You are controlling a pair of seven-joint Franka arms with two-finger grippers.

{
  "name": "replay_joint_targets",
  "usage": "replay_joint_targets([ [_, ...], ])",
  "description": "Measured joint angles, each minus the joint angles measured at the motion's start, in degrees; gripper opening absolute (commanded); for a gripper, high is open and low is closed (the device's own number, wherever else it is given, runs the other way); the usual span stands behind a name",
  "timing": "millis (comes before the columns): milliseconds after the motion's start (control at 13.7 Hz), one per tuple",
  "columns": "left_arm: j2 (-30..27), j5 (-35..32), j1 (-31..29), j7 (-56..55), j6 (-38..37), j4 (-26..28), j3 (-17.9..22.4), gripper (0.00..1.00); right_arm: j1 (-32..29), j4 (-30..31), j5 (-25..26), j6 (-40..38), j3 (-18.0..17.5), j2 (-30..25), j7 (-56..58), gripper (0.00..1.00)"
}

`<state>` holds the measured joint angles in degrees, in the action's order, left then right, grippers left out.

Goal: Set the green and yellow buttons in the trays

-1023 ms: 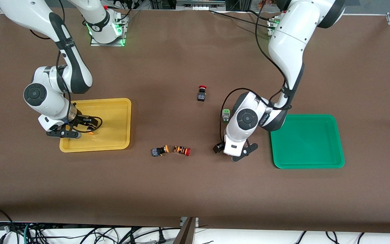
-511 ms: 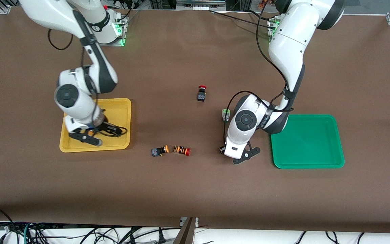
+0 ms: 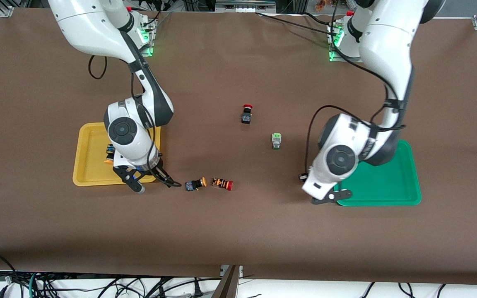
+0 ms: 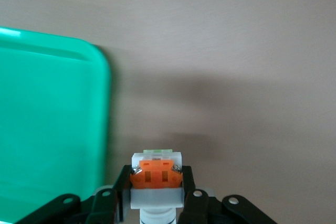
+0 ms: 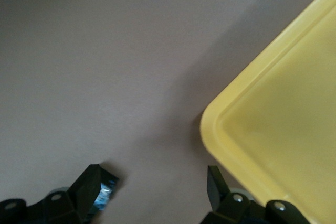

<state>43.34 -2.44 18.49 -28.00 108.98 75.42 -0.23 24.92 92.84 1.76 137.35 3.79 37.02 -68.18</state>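
Front view is showing both arms displaced since the earlier frames. The right gripper, previously over the yellow tray, is now hanging over that tray's corner nearest the camera on the table-centre side; its fingers are standing spread with nothing between them, as the right wrist view confirms. A yellow-capped button is now lying in the yellow tray, just beside the right arm's wrist. A second yellow-capped button is lying on the table near the right gripper, toward the left arm's end, touching or nearly touching the red-capped striped button.

The left gripper, earlier over bare table, is now hanging at the green tray rim. In the left wrist view its fingers are pinching a white button with orange face, the green tray lying just beside it. The white-grey button with green face, formerly half hidden by the arm, is now showing in full. The red mushroom button is remaining unmoved.

No legible writing is showing.
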Motion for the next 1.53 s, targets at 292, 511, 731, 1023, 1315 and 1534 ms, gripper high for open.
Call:
replay_joint_targets([
  [292,0.0,0.0,-8.9,18.3,-2.5,2.2,0.2,0.08,1.8,-6.8,-0.2,0.0,0.0,3.8,-14.3,0.85],
  [511,0.2,0.0,-12.7,27.1,0.1,5.1,0.1,0.77,3.4,-11.0,-2.0,0.0,0.0,5.8,-21.7,0.85],
  [731,0.3,0.0,-13.6,31.5,2.3,6.9,-0.2,1.00,4.8,-13.7,-2.5,-0.4,0.0,8.1,-25.7,0.85],
  [1023,-0.5,0.1,-13.4,31.3,1.1,6.5,-2.5,1.00,5.4,-14.1,-2.7,-0.4,0.0,11.2,-27.0,0.85],
  [1315,-2.7,1.4,-13.0,22.5,-1.9,6.4,-11.6,1.00,5.4,-14.2,-2.8,-0.4,0.2,13.1,-27.0,0.85],
  [1534,-2.8,1.5,-10.6,14.8,-1.9,6.5,-15.6,1.00,5.3,-14.2,-2.8,-0.3,0.3,14.6,-27.0,0.84],
])
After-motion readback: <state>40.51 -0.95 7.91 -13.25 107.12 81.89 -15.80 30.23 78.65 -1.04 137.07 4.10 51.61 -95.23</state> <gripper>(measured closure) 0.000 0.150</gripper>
